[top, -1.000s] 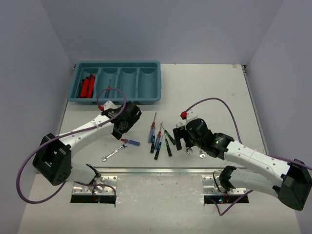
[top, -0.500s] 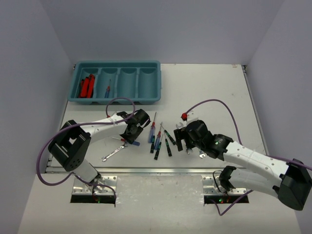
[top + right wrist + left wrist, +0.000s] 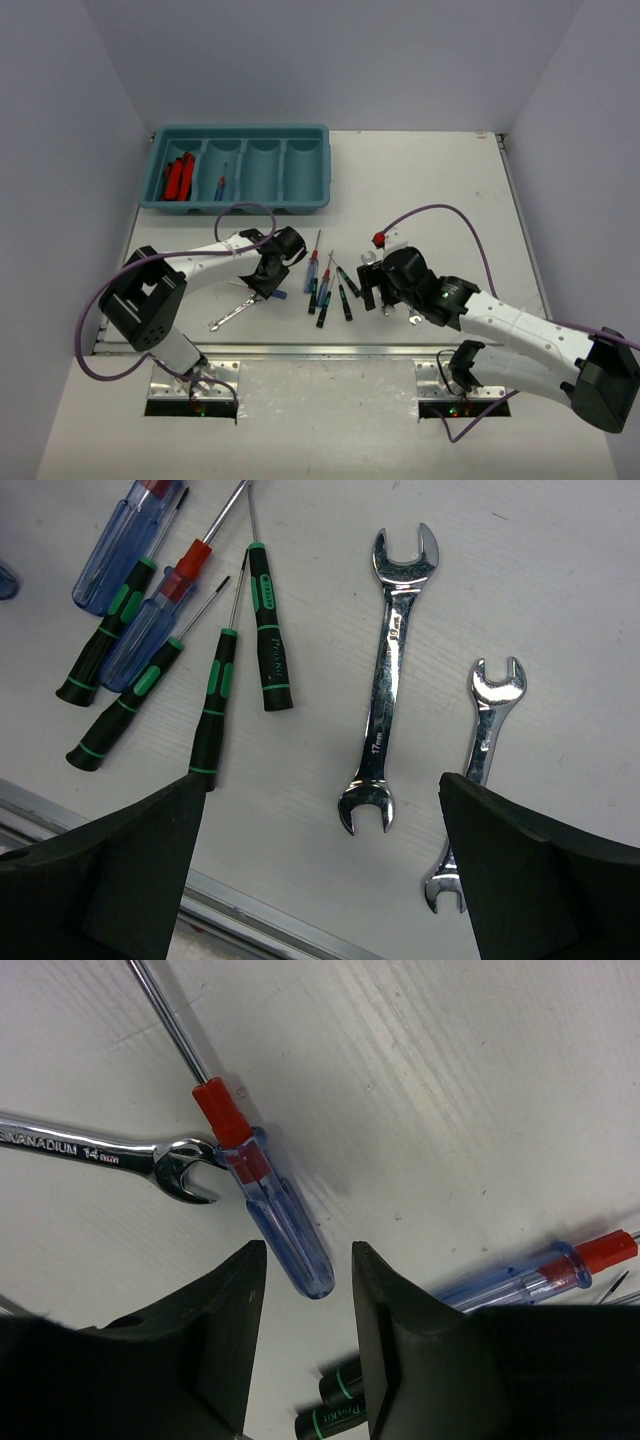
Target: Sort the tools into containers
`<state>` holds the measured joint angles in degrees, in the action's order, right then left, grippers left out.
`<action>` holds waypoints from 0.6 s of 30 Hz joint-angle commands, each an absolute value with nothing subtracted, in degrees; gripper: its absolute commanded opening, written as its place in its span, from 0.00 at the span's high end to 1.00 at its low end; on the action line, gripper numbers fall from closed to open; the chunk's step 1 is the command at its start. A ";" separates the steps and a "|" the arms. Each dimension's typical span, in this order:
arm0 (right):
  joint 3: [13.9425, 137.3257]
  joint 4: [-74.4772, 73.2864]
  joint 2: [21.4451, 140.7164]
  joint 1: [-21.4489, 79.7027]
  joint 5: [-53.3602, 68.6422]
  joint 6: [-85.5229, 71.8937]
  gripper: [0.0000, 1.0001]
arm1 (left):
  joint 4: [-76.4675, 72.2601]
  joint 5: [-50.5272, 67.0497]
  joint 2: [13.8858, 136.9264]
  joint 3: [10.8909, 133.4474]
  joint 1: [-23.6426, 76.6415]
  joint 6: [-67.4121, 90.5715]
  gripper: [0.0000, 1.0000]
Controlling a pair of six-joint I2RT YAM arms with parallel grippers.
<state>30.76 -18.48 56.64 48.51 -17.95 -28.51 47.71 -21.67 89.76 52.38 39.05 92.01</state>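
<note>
- My left tool [image 3: 306, 1256] has swung right since a second ago and narrowed. Its jaws straddle the blue-handled screwdriver [image 3: 285, 1230] without gripping it, beside a wrench [image 3: 100, 1148].
- The teal tray [image 3: 240, 204] sits far left on the counter [image 3: 430, 180], with pliers [image 3: 179, 177] in its leftmost compartment and a small screwdriver [image 3: 221, 187] in the next.
- My right tool [image 3: 318, 790] hangs wide over two wrenches [image 3: 390, 670], right of the green-banded screwdrivers [image 3: 215, 705].

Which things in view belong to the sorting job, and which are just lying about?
Job: tray, with pliers and one screwdriver in it; loose blue screwdrivers, green screwdrivers, wrenches.
Just there: purple cables, base plates.
</note>
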 commanded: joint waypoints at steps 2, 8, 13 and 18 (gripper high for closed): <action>30.76 -16.52 55.55 48.52 -18.90 -28.57 0.01 | 45.27 -21.61 90.02 51.86 39.29 92.01 0.66; 30.51 -16.61 55.12 48.52 -19.25 -28.56 0.01 | 42.62 -17.83 97.79 53.96 39.37 88.91 0.81; 30.41 -16.61 54.78 48.52 -19.44 -28.56 0.01 | 42.25 -17.70 99.76 54.43 39.29 88.52 0.82; 30.41 -16.60 54.67 48.52 -19.34 -28.56 0.01 | 41.71 -18.71 99.20 54.25 39.30 87.60 0.76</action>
<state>30.55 -18.46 55.77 48.51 -17.98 -28.51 41.37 -18.70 98.23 55.59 39.05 88.79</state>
